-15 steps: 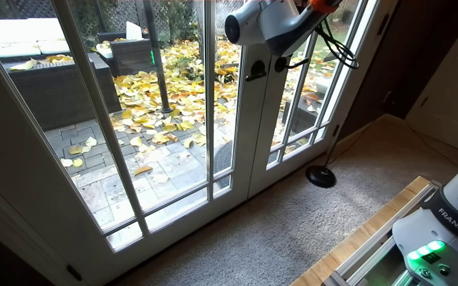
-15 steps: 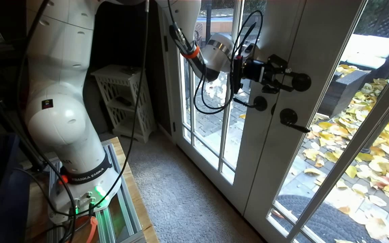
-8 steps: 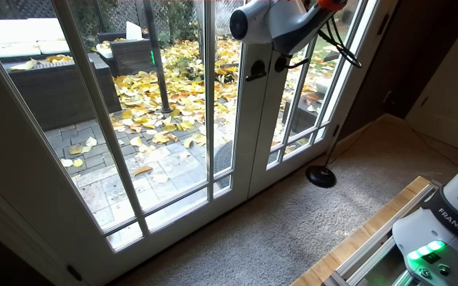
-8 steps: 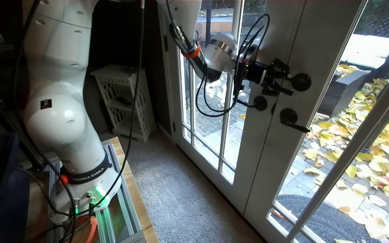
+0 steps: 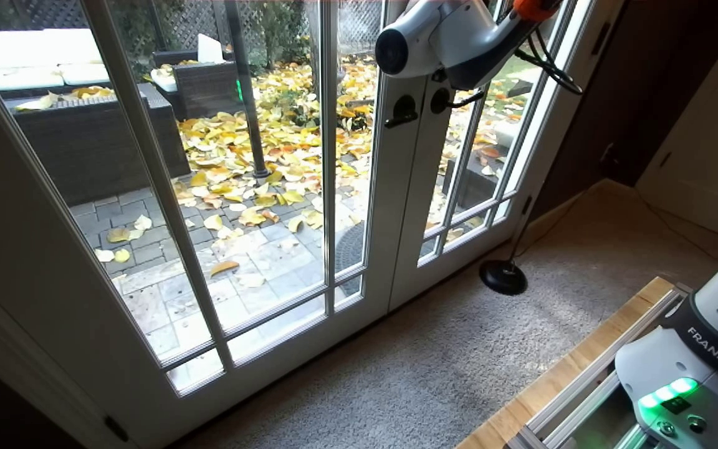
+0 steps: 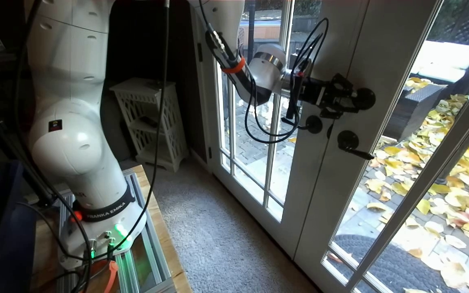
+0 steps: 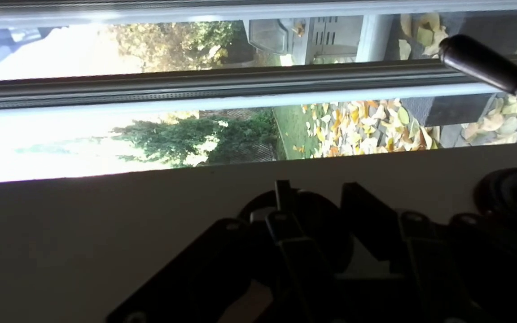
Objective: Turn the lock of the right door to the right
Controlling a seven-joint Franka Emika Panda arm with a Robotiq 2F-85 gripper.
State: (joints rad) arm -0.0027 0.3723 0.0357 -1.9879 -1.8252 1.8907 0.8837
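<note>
Lock (image 6: 366, 98) | tool (image 6: 356, 101) nearer to it than a moment earlier | jaws apart

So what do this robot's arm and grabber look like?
The arm is mostly white and rounded, with a black band lettered FRANKA EMIKA, green lights beneath and an orange ring farther along. The gripper is mostly black with jointed fingers; black cables loop beside it.

In an exterior view: daylight through white-framed glass door (image 5: 389, 199), dark brown wall (image 5: 633, 93) shadowed. Wrist view: upper left blown white, black two-fingered gripper (image 7: 314, 197) underexposed.
</note>
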